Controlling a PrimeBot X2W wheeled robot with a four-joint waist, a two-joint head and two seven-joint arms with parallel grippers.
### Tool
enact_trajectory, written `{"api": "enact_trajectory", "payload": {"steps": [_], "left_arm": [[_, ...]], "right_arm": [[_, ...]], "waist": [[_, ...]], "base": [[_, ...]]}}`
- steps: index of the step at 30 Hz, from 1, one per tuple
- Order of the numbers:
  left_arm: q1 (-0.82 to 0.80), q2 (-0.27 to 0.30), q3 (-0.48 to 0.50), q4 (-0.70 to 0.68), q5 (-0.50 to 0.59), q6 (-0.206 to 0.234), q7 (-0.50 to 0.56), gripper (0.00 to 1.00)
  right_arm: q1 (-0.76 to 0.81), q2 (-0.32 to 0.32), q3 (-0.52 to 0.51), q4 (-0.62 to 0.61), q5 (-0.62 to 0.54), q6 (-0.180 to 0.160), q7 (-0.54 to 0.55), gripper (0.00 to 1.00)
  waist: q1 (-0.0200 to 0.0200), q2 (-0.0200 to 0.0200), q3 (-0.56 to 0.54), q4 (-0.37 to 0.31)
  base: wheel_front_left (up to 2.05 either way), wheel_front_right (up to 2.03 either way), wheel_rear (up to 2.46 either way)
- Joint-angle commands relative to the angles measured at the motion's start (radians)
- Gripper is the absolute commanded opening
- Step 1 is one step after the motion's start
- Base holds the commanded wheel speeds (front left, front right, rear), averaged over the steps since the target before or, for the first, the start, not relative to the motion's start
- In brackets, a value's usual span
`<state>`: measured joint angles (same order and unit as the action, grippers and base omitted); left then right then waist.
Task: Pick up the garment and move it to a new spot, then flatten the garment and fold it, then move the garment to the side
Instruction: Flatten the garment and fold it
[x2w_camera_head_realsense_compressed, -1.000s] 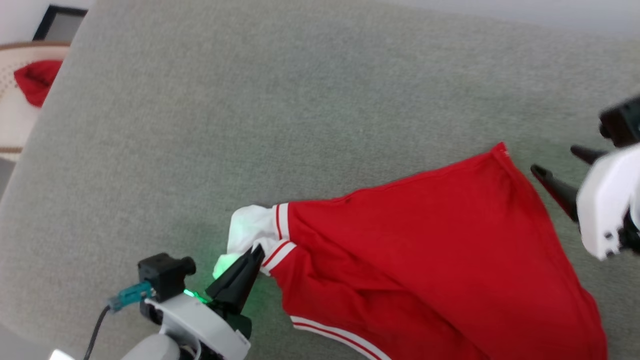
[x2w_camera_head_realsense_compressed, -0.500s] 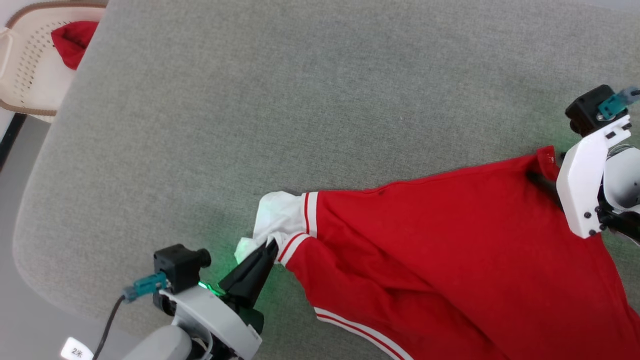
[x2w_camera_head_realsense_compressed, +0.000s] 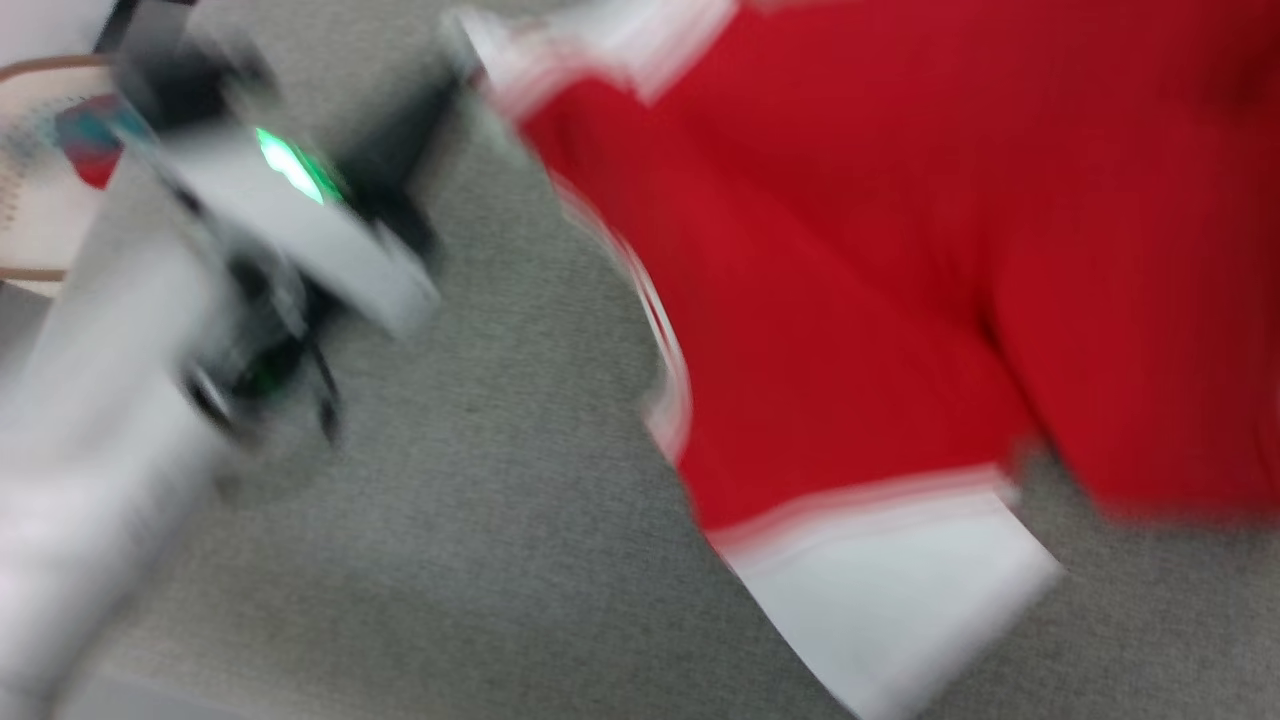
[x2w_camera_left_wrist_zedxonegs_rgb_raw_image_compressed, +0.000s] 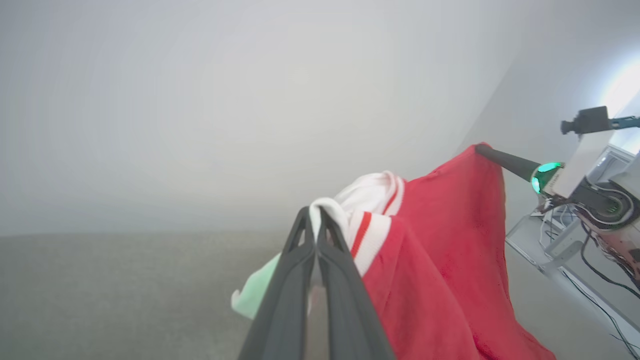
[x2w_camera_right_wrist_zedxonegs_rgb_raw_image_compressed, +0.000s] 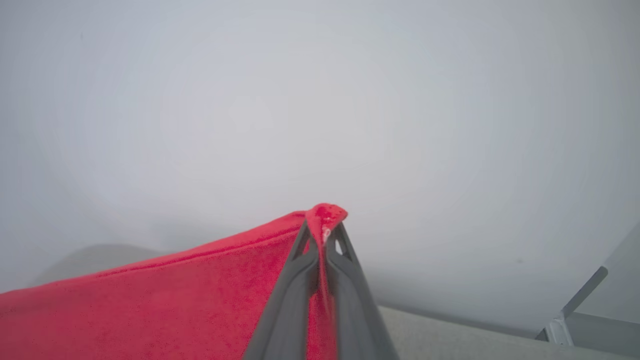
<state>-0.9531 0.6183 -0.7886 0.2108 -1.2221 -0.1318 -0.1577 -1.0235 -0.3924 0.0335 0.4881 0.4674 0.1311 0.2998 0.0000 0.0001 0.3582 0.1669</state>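
red jersey shirt with white striped-trim sleeves (x2w_camera_left_wrist_zedxonegs_rgb_raw_image_compressed: 440, 240) hangs spread between both arms over the grey fabric surface (x2w_camera_head_realsense_compressed: 480, 520). left end effector (x2w_camera_left_wrist_zedxonegs_rgb_raw_image_compressed: 312, 215) closed tight on a white sleeve cuff; right end effector (x2w_camera_right_wrist_zedxonegs_rgb_raw_image_compressed: 324, 227) closed tight on a red corner. head view motion-blurred.
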Motion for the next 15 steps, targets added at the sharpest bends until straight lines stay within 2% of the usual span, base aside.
{"api": "enact_trajectory", "payload": {"steps": [1,6,10,12,15], "left_arm": [[-0.102,0.003,0.020,0.058,-0.028,0.003,0.020,0.00],[-0.396,-0.044,0.071,0.276,-0.099,0.003,0.058,0.00],[-0.603,-0.075,0.101,0.433,-0.087,0.003,0.006,0.00],[-0.674,-0.085,0.112,0.474,-0.091,0.004,-0.025,0.00],[-0.699,-0.095,0.109,0.489,-0.115,0.004,-0.050,0.00]], "right_arm": [[-0.094,0.027,-0.061,0.047,-0.028,-0.001,-0.043,0.00],[-0.328,0.044,-0.157,0.177,-0.133,-0.001,-0.150,0.00],[-0.479,0.041,-0.228,0.251,-0.199,-0.002,-0.260,0.00],[-0.538,0.036,-0.255,0.284,-0.219,-0.004,-0.308,0.00],[-0.571,0.035,-0.255,0.338,-0.230,-0.004,-0.346,0.00]], "waist": [[0.0000,-0.0001,0.041,-0.047],[0.0000,-0.0001,0.103,-0.081],[0.0000,-0.0001,0.135,-0.103],[0.0000,-0.0001,0.145,-0.109],[0.0000,-0.0001,0.153,-0.112]], "base": [[0.00,0.00,0.00],[0.00,0.00,0.00],[0.00,0.00,0.00],[0.00,0.00,0.00],[0.00,0.00,0.00]]}}
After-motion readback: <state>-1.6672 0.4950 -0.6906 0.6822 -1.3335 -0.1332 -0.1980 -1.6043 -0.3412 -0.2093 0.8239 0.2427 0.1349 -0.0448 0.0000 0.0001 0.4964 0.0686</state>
